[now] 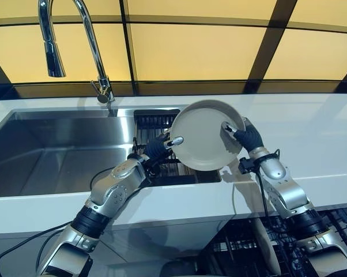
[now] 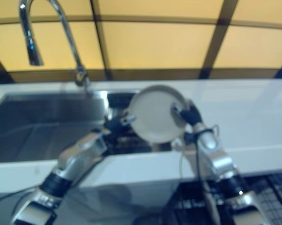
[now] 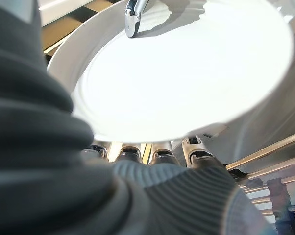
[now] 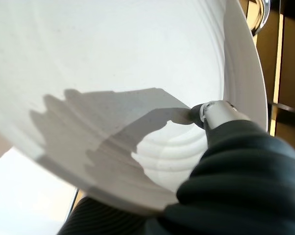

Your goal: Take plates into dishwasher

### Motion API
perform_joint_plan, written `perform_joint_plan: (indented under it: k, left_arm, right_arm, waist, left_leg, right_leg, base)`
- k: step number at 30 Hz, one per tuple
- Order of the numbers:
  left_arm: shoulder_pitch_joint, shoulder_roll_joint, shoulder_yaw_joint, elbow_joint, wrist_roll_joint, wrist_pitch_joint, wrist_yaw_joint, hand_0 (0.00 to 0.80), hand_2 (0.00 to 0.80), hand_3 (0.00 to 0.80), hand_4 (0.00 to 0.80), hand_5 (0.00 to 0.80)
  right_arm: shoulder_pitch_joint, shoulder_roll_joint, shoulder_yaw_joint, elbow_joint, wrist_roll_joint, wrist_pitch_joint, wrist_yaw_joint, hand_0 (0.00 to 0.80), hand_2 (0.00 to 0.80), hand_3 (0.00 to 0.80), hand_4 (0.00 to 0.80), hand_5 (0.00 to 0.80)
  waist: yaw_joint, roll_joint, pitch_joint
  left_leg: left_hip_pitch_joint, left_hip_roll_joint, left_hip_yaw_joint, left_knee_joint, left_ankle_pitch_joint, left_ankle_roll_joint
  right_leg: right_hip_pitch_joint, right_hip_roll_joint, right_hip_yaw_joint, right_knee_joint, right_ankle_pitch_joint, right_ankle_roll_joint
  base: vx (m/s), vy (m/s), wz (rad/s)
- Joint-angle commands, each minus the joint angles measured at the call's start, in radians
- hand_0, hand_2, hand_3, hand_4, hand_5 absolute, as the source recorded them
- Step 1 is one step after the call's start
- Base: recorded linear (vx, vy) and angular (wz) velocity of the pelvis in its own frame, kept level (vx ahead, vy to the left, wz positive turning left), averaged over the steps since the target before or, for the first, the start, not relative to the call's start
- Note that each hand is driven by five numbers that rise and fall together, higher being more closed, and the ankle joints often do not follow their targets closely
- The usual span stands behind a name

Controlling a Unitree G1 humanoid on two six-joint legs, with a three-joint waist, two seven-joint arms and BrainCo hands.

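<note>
White plate (image 1: 203, 142) is held tilted between both hands: the left hand (image 1: 161, 145) is at its edge, the right hand (image 1: 242, 134) pinched on the opposite edge, thumb on the face, above the sink (image 1: 58, 150) rack (image 1: 156, 119).

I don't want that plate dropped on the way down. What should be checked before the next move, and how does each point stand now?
1. Plate lifted off the drying rack in the sink: ok.
2. Right hand pinching the plate's rim, thumb on its face: ok.
3. Left hand at the opposite rim, thumb on the face: ok; how firmly it holds: cannot tell.
4. Plate tilted, face toward the robot: ok.
5. Dishwasher rack open below the counter: ok.
6. Free slot for the plate: cannot tell.
</note>
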Motion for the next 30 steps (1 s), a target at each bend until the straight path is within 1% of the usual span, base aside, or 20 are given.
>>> perform_joint_plan:
  k: [1, 13, 19, 24, 27, 29, 30]
  left_arm:
    - [-0.142, -0.033, -0.078, 0.033, -0.006, -0.016, -0.059, 0.000, 0.000, 0.000, 0.000, 0.000]
    - [-0.139, -0.043, -0.100, 0.031, -0.015, 0.007, -0.066, 0.000, 0.000, 0.000, 0.000, 0.000]
    - [-0.121, -0.042, -0.094, 0.019, -0.007, 0.017, -0.067, 0.000, 0.000, 0.000, 0.000, 0.000]
    - [-0.105, -0.039, -0.093, 0.015, 0.003, 0.023, -0.069, 0.000, 0.000, 0.000, 0.000, 0.000]
    - [-0.103, -0.040, -0.093, 0.018, 0.008, 0.024, -0.074, 0.000, 0.000, 0.000, 0.000, 0.000]
    - [-0.102, -0.039, -0.093, 0.016, 0.011, 0.026, -0.074, 0.483, 0.483, 0.483, 0.483, 0.483]
    - [-0.102, -0.037, -0.094, 0.013, 0.009, 0.027, -0.072, 0.762, 0.762, 0.762, 0.762, 0.762]
  right_arm:
    - [-0.144, -0.009, 0.011, -0.058, -0.029, -0.022, 0.008, 0.800, 0.800, 0.800, 0.800, 0.800]
    - [-0.166, 0.009, 0.045, -0.065, -0.035, -0.018, 0.007, 0.800, 0.800, 0.800, 0.800, 0.800]
    - [-0.173, 0.004, 0.049, -0.082, -0.026, -0.015, 0.008, 0.800, 0.800, 0.800, 0.800, 0.800]
    - [-0.181, 0.011, 0.051, -0.105, -0.032, -0.020, 0.009, 0.800, 0.800, 0.800, 0.800, 0.800]
    - [-0.191, 0.009, 0.054, -0.109, -0.034, -0.017, 0.009, 0.800, 0.800, 0.800, 0.800, 0.800]
    - [-0.190, 0.007, 0.055, -0.116, -0.035, -0.017, 0.008, 0.800, 0.800, 0.800, 0.800, 0.800]
    - [-0.190, 0.005, 0.056, -0.119, -0.036, -0.018, 0.007, 0.800, 0.800, 0.800, 0.800, 0.800]
  waist:
    - [0.025, 0.026, -0.027]
    - [0.028, 0.027, -0.021]
    - [0.036, 0.026, -0.018]
    - [0.047, 0.026, -0.014]
    - [0.049, 0.027, -0.015]
    - [0.049, 0.027, -0.017]
    - [0.049, 0.028, -0.016]
  left_leg:
    - [0.024, -0.007, 0.091, 0.003, -0.060, 0.000]
    - [0.033, -0.010, 0.087, 0.003, -0.064, 0.003]
    - [0.040, -0.015, 0.072, 0.003, -0.066, 0.007]
    - [0.042, -0.023, 0.047, 0.003, -0.068, 0.011]
    - [0.043, -0.023, 0.043, 0.003, -0.068, 0.012]
    - [0.041, -0.024, 0.041, 0.003, -0.067, 0.011]
    - [0.041, -0.024, 0.040, 0.003, -0.067, 0.011]
  right_leg:
    - [0.042, 0.073, -0.027, 0.001, -0.057, 0.005]
    - [0.045, 0.074, -0.020, 0.001, -0.056, 0.004]
    - [0.048, 0.075, -0.008, 0.001, -0.057, 0.002]
    - [0.050, 0.076, 0.001, 0.001, -0.059, 0.001]
    - [0.050, 0.076, 0.003, 0.001, -0.058, 0.001]
    - [0.049, 0.076, 0.003, 0.001, -0.058, 0.002]
    - [0.049, 0.076, 0.004, 0.001, -0.058, 0.002]
  base:
    - [0.000, 0.000, 0.00]
    - [0.000, 0.000, 0.00]
    - [0.000, 0.000, 0.00]
    - [0.000, 0.000, 0.00]
    - [0.000, 0.000, 0.00]
    - [0.000, 0.000, 0.00]
    - [0.000, 0.000, 0.00]
